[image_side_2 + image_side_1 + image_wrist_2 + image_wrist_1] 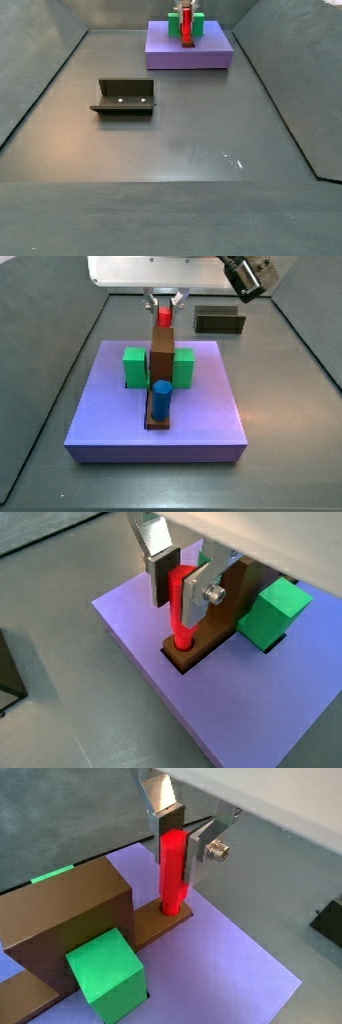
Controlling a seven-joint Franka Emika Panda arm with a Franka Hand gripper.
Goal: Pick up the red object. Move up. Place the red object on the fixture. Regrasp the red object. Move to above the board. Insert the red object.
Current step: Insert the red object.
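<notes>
Here, the slim glossy red object (174, 868) is pinched upright by the gripper (179, 830), its foot set in the board's (254, 712) brown strip; the fixture (123, 96) is seen well apart.

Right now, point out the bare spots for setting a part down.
Free: the dark floor between the fixture and the board, and the board's front corners. Crowded: the board's centre strip, where the gripper holds the red object beside the brown block.
</notes>
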